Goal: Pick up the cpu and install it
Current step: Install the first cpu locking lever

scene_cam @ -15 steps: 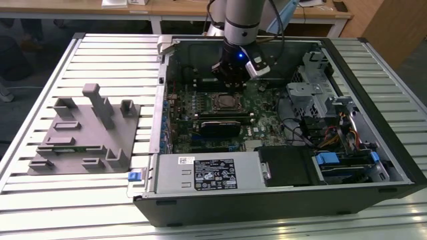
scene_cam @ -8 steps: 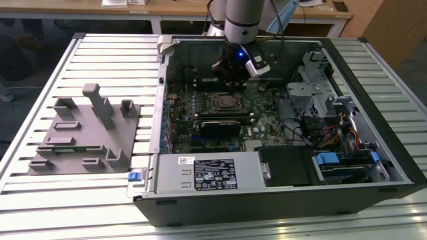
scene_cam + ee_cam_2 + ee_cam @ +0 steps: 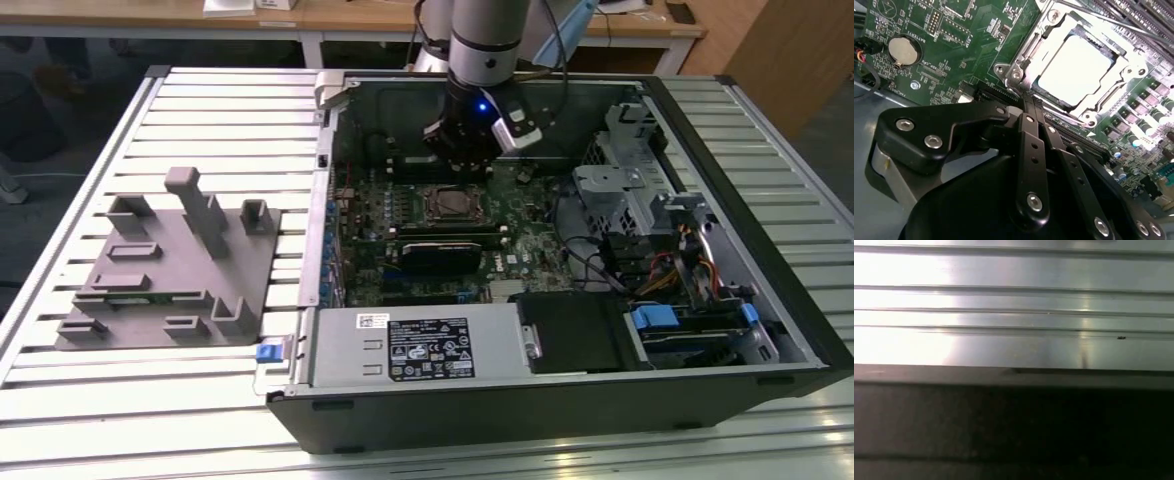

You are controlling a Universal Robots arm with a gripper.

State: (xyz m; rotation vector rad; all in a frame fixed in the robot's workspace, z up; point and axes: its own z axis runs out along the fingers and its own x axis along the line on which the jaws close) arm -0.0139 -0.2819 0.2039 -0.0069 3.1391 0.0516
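Nearest in the second wrist view, black jointed metal gripper (image 3: 1029, 107), fingers drawn together, tips meeting with nothing between them, hovering just short of the socket. Beyond, small flat square cpu with silvery-white metal top (image 3: 1074, 67), lying seated in the black square-framed socket (image 3: 1021, 55) on the green motherboard (image 3: 954, 45). Probably light, stiff, slick-topped and fragile underneath; best gripped by opposite edges.

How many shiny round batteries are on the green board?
1. A coin battery sits on the motherboard, apart from the cpu in its socket. The gripper may hide others.
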